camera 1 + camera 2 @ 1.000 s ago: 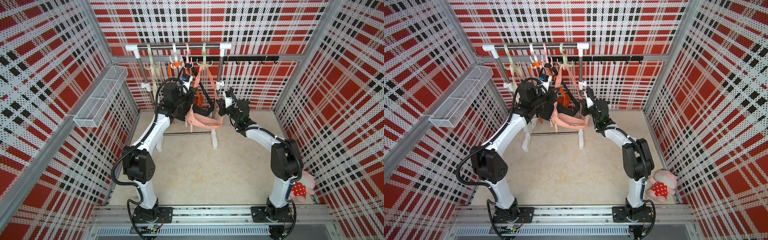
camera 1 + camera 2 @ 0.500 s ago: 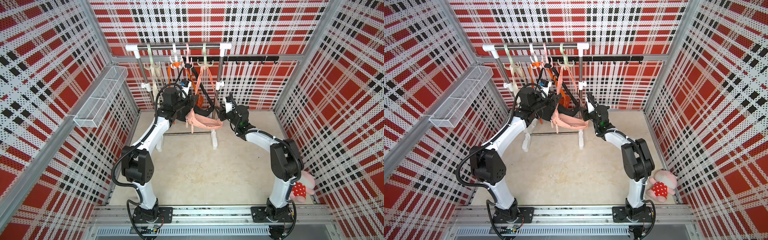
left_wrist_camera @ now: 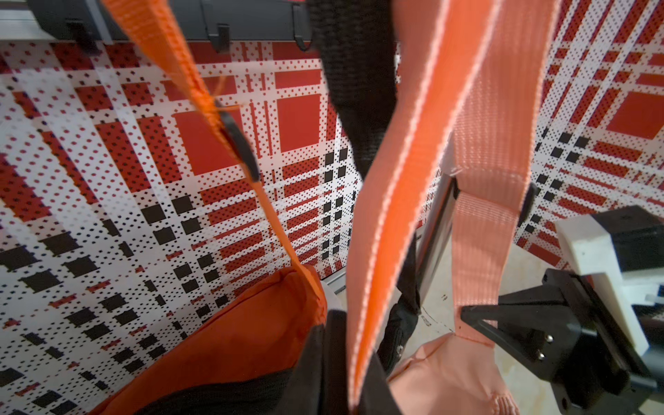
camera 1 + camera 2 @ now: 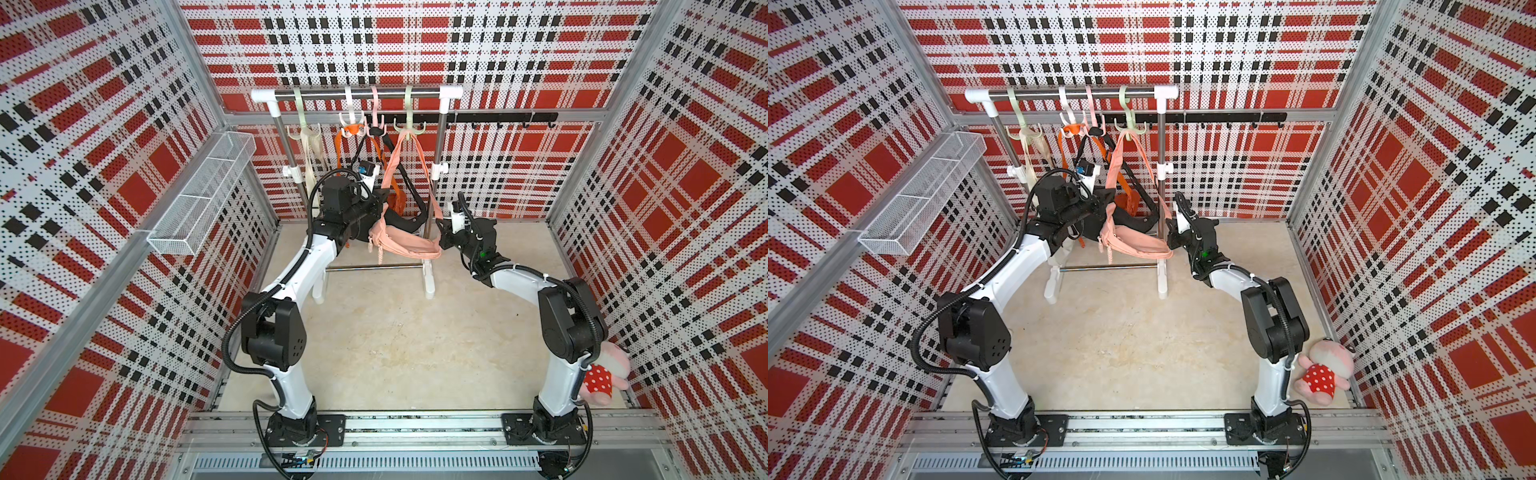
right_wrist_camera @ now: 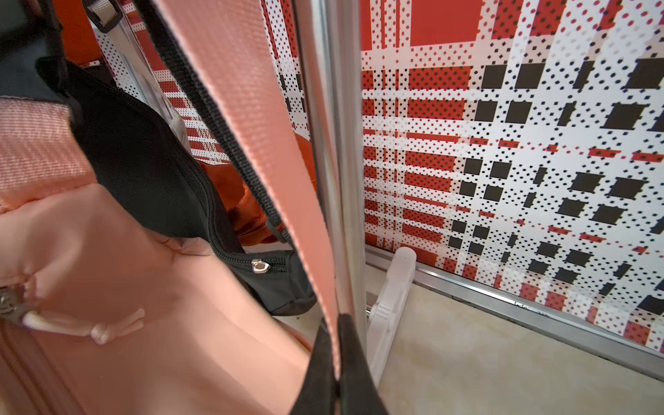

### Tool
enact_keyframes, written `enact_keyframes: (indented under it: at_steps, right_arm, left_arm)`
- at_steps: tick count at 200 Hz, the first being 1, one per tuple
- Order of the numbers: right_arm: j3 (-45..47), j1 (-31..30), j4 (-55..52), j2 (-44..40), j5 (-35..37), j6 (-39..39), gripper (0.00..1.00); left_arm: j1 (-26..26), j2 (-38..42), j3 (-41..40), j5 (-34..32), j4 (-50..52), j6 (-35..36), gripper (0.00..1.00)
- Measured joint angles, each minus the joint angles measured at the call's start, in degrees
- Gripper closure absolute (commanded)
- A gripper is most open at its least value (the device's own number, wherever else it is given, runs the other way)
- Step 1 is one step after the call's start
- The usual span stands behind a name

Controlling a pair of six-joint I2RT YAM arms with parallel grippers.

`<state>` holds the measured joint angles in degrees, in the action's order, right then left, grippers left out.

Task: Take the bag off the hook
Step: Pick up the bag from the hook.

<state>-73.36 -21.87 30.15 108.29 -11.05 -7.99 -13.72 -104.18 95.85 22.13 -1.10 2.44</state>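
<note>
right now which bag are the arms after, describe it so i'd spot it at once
Look at the clothes rack against the back wall. From its pale green hook nearest the right-hand post hangs a pink bag on a long strap. It is the only pale pink one; its neighbours are a black bag and an orange bag.

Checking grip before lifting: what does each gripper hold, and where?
Left gripper and right gripper each pinch the strap of the pink bag, near opposite ends.
</note>
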Motion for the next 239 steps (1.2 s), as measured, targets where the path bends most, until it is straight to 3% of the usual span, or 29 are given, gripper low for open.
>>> enact_keyframes:
  at_steps: [32, 112, 191, 239]
  right_arm:
    - [-2.3, 0.0, -3.2, -2.2, 0.5, 0.2, 1.00]
    - [-3.0, 0.0, -5.5, -16.1, 2.3, 0.5, 1.00]
    - [-6.7, 0.0, -13.0, -24.1, 3.6, 0.3, 1.00]
    - [-2.4, 0.0, -23.0, -35.6, 5.0, -3.4, 1.00]
  left_arm:
    - [0.9, 0.0, 1.2, -0.1, 0.2, -1.0, 1.00]
    - [0.9, 5.3, 1.6, 2.3, 0.3, -2.2, 1.00]
    - [0.6, 10.3, 5.0, 5.4, 3.6, -1.7, 1.00]
    - [-5.2, 17.0, 2.0, 5.7, 6.9, -0.4, 1.00]
